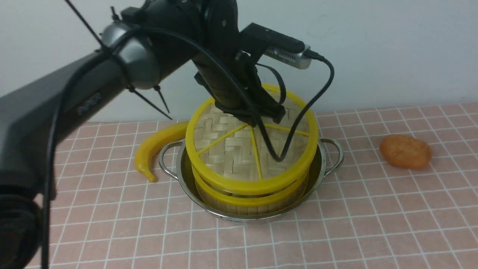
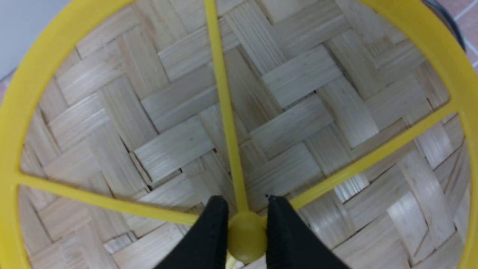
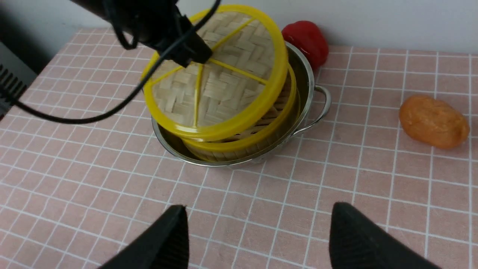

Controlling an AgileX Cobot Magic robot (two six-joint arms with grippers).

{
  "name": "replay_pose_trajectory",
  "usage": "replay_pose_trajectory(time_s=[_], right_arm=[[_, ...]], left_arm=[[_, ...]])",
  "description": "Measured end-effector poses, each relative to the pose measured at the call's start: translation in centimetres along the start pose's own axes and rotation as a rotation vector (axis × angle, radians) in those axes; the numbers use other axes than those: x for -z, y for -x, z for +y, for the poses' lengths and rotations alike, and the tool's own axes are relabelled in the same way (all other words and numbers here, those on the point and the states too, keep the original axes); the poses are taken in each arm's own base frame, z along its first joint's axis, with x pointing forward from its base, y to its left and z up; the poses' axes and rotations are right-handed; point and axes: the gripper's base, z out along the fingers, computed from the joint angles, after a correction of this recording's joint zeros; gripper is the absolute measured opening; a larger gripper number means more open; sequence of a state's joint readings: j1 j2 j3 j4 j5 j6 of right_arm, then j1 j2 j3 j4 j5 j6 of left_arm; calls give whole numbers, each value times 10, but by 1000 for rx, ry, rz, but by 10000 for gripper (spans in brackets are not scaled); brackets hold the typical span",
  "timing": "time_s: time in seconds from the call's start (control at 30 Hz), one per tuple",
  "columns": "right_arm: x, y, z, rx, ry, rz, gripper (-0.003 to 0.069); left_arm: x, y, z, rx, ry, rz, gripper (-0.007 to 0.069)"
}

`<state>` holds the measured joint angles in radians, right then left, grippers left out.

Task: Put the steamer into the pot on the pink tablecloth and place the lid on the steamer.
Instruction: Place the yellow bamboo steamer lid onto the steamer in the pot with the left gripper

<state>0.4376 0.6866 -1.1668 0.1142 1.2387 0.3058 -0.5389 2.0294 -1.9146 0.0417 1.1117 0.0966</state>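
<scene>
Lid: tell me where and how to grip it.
Best pinched from above by the small yellow knob at the centre of the lid, since it stands up between the spokes, while the rim looks too wide to span.

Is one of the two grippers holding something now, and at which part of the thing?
The left gripper holds the round woven bamboo lid with yellow rim by the small yellow knob at its centre.

A banana [image 1: 158, 145], a potato-like brown item [image 1: 406, 151] and (partly hidden) something red [image 3: 307, 43].
</scene>
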Motion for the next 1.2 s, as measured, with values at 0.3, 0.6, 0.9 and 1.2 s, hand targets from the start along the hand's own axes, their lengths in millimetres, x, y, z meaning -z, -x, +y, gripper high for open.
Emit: replay_pose_trajectory(time_s=[0.3, 0.6, 0.9, 1.2], right_arm=[[0, 0, 1, -6, 12, 3, 491], [0, 0, 1, -7, 12, 3, 491], [0, 0, 1, -7, 12, 3, 491], [0, 0, 1, -7, 13, 3, 491]], left_arm=[[-35, 6, 3, -13, 34, 60, 123], [-56, 4, 2, -15, 29, 91, 123], [-60, 3, 5, 5, 27, 97, 123], [-62, 3, 7, 18, 19, 107, 123]])
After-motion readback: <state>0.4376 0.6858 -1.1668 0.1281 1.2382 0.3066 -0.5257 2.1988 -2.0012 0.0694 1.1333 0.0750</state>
